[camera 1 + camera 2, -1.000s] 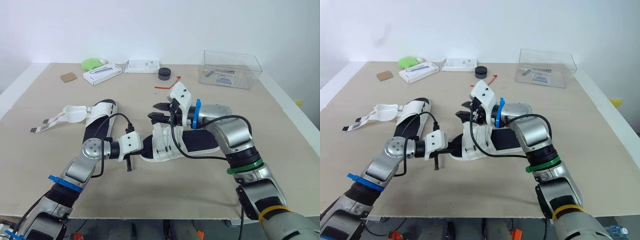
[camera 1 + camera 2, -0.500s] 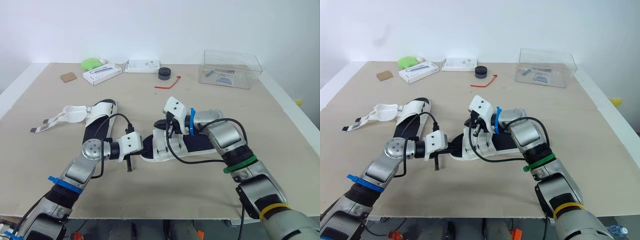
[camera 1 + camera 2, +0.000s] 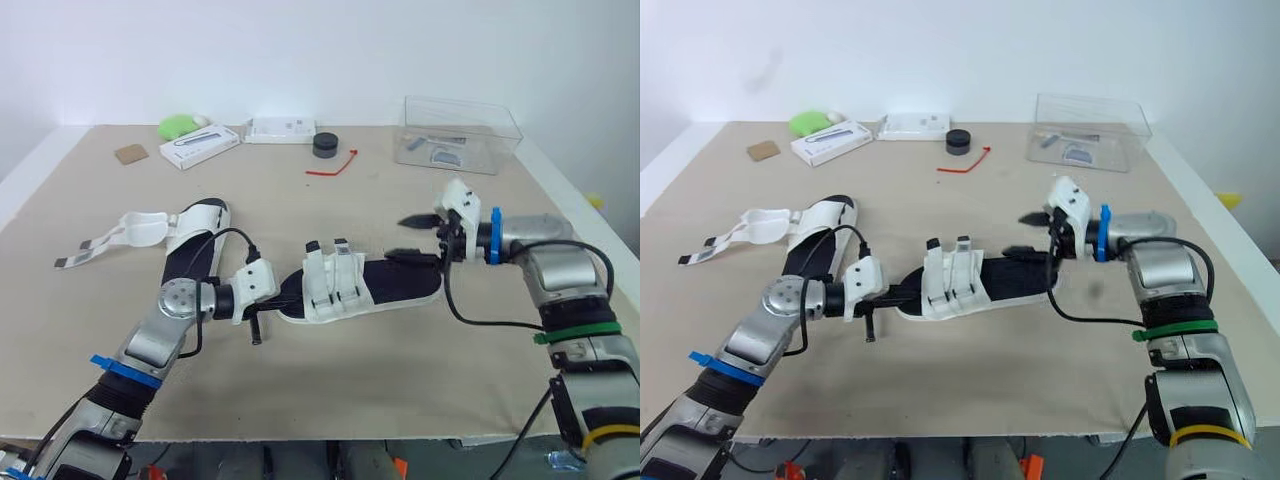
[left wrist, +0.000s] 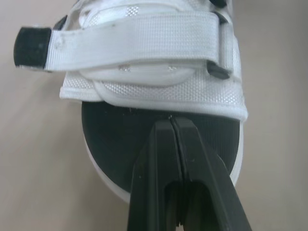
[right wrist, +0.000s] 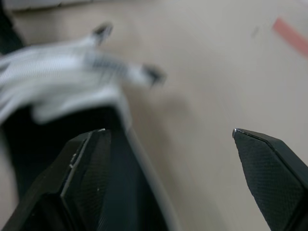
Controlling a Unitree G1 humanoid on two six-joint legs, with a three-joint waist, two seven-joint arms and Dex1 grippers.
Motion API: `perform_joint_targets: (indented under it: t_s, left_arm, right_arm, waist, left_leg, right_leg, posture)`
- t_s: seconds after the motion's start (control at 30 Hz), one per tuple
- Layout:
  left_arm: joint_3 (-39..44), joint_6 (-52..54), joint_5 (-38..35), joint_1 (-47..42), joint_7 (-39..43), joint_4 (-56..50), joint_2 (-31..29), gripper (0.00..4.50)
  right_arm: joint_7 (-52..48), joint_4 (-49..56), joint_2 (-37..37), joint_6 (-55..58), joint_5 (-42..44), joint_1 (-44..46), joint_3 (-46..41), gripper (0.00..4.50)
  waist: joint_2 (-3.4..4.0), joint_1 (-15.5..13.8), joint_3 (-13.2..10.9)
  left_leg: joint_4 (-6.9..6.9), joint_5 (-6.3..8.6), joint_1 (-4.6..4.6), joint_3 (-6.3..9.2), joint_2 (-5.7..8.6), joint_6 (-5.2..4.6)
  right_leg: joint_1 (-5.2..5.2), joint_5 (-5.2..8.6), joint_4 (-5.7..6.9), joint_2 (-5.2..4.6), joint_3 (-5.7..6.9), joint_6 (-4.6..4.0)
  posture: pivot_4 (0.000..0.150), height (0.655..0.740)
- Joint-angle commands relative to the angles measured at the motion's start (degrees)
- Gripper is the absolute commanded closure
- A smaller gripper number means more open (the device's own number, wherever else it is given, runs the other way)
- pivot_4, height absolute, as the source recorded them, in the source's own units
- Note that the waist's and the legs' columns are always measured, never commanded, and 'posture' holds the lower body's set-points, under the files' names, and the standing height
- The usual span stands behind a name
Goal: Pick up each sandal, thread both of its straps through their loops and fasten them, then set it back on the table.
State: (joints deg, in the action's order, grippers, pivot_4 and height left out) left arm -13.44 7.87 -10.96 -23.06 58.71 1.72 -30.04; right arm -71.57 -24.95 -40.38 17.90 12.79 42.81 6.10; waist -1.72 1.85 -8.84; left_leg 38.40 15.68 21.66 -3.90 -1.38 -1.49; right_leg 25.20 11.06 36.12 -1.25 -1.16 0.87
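The near sandal lies flat on the counter, toe toward the robot's left, with both white straps lying across its black insole. The left hand has its fingers pressed together, tips at the toe end of the sole. The right hand hovers at the heel end with its fingers spread wide, just above the sandal and not touching it. The second sandal rests farther left, its straps splayed open on the counter. A clear plastic box stands well apart at the far right.
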Motion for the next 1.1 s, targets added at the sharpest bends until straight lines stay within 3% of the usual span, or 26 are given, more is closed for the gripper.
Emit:
perform_joint_targets:
  t_s: [0.03, 0.27, 0.3, 0.57, 0.67, 0.8, 0.83, 0.87, 0.97, 1.1]
  left_arm:
    - [2.21, 0.4, -3.36, 0.38, 1.68, -3.87, -0.43, 3.67]
    - [6.3, 2.79, -9.1, 1.58, 4.31, -10.18, -2.72, 0.27]
    - [6.76, 3.54, -10.1, 2.04, 4.84, -11.42, -3.36, 0.05]
    - [10.32, 8.8, -15.37, 7.08, 8.28, -17.42, -10.3, 0.05]
    - [11.29, 9.39, -15.84, 8.13, 7.78, -18.17, -10.9, 0.0]
    - [11.71, 9.35, -15.43, 8.81, 6.76, -18.57, -10.85, 0.0]
    - [11.65, 9.28, -15.3, 8.79, 6.53, -18.59, -10.72, 0.0]
    - [11.59, 9.23, -15.24, 8.78, 6.34, -18.61, -10.66, 0.0]
    - [11.15, 8.8, -14.7, 8.57, 5.65, -18.19, -10.22, 0.0]
    - [11.02, 8.22, -14.16, 8.47, 4.72, -17.76, -9.51, 0.0]
  right_arm:
    - [-2.77, -1.82, 1.28, -1.99, 0.73, 0.67, -0.19, 0.0]
    - [-4.88, -8.25, 7.88, -6.22, -0.55, 4.03, 1.54, 0.0]
    - [-5.42, -8.56, 8.59, -7.13, -0.92, 4.26, 1.99, 0.0]
    - [-6.33, -12.2, 13.92, -12.93, -2.44, 5.65, 3.4, 0.0]
    - [-7.62, -12.13, 14.82, -13.7, -2.43, 5.22, 3.74, 0.86]
    - [-8.7, -11.96, 15.37, -15.06, -3.37, 4.61, 5.16, 2.51]
    - [-8.84, -12.03, 15.48, -15.24, -3.41, 4.61, 5.24, 2.69]
    - [-8.9, -12.1, 15.57, -15.35, -3.43, 4.62, 5.25, 3.27]
    - [-9.29, -12.16, 15.71, -14.9, -3.53, 4.76, 5.28, 4.42]
    - [-9.07, -10.46, 15.14, -13.3, -2.91, 3.92, 4.54, 4.47]
  waist:
    - [0.01, 0.1, -0.08]
    - [0.03, 0.04, -0.18]
    - [0.05, 0.05, -0.2]
    - [0.06, -0.13, -0.25]
    - [0.07, -0.27, -0.25]
    - [0.07, -0.3, -0.25]
    - [0.07, -0.3, -0.25]
    - [0.07, -0.3, -0.25]
    - [0.07, -0.3, -0.25]
    - [0.07, -0.3, -0.25]
  left_leg:
    - [0.0, 0.0, 0.07, 0.01, -0.06, 0.0]
    - [0.01, 0.0, 0.41, 0.27, -0.21, 0.0]
    - [0.01, 0.01, 0.42, 0.25, -0.21, 0.0]
    - [0.02, 0.1, 0.45, 0.25, -0.2, 0.12]
    - [0.03, 0.11, 0.45, 0.24, -0.19, 0.15]
    - [0.04, 0.11, 0.44, 0.24, -0.19, 0.15]
    - [0.04, 0.11, 0.44, 0.24, -0.19, 0.15]
    - [0.04, 0.11, 0.44, 0.25, -0.19, 0.15]
    - [0.04, 0.11, 0.43, 0.24, -0.19, 0.16]
    - [0.07, 0.11, 0.41, 0.24, -0.19, 0.17]
  right_leg:
    - [0.07, -0.02, 0.0, 0.07, 0.0, -0.03]
    - [0.25, -0.14, 0.01, 0.47, 0.02, -0.47]
    - [0.27, -0.14, 0.01, 0.49, 0.03, -0.47]
    - [0.28, -0.09, -0.01, 0.42, 0.06, -0.45]
    - [0.27, -0.09, -0.01, 0.4, 0.07, -0.45]
    - [0.27, -0.09, 0.01, 0.4, 0.06, -0.45]
    - [0.27, -0.08, 0.01, 0.41, 0.06, -0.46]
    - [0.27, -0.08, 0.01, 0.41, 0.07, -0.46]
    - [0.27, -0.08, 0.02, 0.42, 0.06, -0.46]
    - [0.25, -0.09, 0.05, 0.41, 0.06, -0.47]
  posture:
    - [0.15, 0.74]
    - [0.15, 0.74]
    - [0.15, 0.74]
    - [0.15, 0.74]
    - [0.15, 0.74]
    - [0.15, 0.74]
    - [0.15, 0.74]
    - [0.15, 0.74]
    - [0.15, 0.74]
    - [0.15, 0.74]
